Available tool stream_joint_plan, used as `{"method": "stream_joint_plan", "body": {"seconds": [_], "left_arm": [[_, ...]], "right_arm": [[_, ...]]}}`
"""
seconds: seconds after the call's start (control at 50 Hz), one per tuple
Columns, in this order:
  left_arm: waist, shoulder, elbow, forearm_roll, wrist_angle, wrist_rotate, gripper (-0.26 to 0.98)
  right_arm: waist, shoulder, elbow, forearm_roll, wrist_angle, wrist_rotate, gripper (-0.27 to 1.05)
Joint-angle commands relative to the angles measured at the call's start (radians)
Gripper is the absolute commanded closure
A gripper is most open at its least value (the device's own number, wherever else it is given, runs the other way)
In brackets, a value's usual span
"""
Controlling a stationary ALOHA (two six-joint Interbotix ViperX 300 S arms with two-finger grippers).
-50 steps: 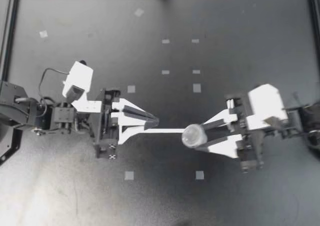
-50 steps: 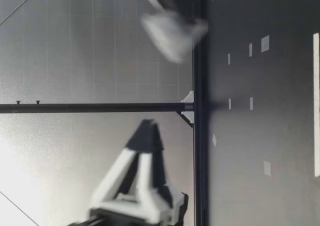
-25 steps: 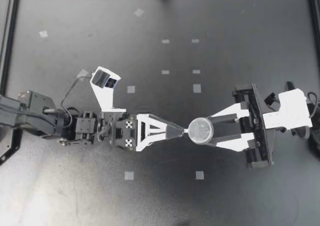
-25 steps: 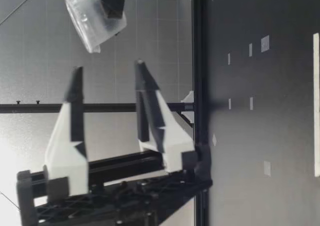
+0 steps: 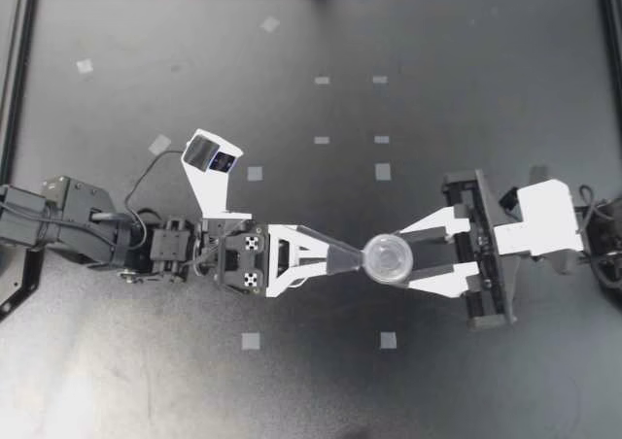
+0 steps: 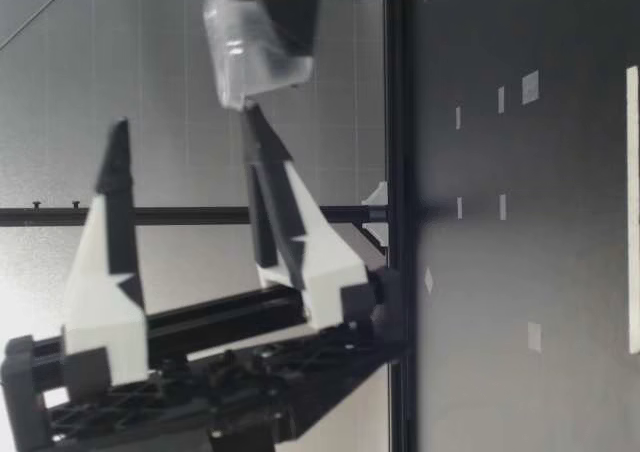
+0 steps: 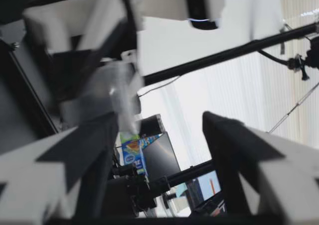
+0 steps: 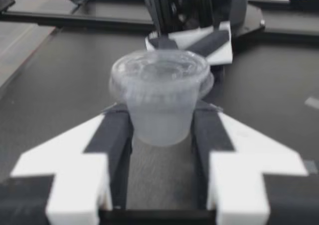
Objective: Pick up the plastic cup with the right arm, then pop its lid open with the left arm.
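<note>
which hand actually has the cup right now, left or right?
My right hand: its two fingers clamp the clear lidded cup from both sides. My left hand is open, fingers wide apart, tips close by the cup but not gripping it.

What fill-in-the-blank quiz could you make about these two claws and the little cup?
The right gripper is ___ on the clear lidded cup. The left gripper, facing the cup, has its fingers ___. The cup is held ___ the table, not resting on it.
Missing words: shut; open; above.
</note>
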Motion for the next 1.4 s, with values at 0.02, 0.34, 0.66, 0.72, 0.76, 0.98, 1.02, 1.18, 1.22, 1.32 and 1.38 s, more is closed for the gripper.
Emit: {"method": "stream_joint_plan", "body": {"seconds": [0.02,0.34,0.66,0.72,0.76,0.98,1.02,1.18,1.22,1.32,1.38], "left_arm": [[-0.003,-0.026,-0.026,0.014,-0.011,0.011,0.11],[-0.003,-0.087,0.029,0.014,-0.011,0.160,0.11],[-0.003,-0.181,0.120,0.012,0.153,0.641,0.11],[-0.003,-0.192,0.120,0.014,0.216,0.747,0.11],[-0.002,-0.193,0.117,0.014,0.259,0.828,0.11],[-0.003,-0.195,0.107,0.005,0.324,1.077,0.11],[-0.003,-0.195,0.107,0.003,0.318,1.078,0.11],[-0.003,-0.195,0.115,0.005,0.314,1.078,0.11],[-0.003,-0.195,0.115,0.005,0.314,1.078,0.11],[-0.003,-0.195,0.115,0.005,0.313,1.078,0.11],[-0.003,-0.193,0.112,0.003,0.313,1.078,0.11]], "right_arm": [[-0.006,0.028,-0.008,0.018,-0.006,0.023,0.42],[-0.002,0.040,0.046,0.014,-0.006,0.141,0.42],[0.018,-0.123,0.044,-0.015,0.130,0.443,0.42],[0.018,-0.156,0.041,-0.051,0.155,0.459,0.42],[0.018,-0.184,0.041,-0.067,0.160,0.460,0.42],[0.018,-0.239,0.052,-0.072,0.104,0.443,0.42],[0.018,-0.235,0.054,-0.072,0.097,0.436,0.42],[0.018,-0.213,0.057,-0.074,0.092,0.422,0.42],[0.018,-0.207,0.057,-0.074,0.092,0.420,0.42],[0.018,-0.193,0.052,-0.075,0.092,0.420,0.42],[0.018,-0.189,0.052,-0.075,0.091,0.420,0.42]]}}
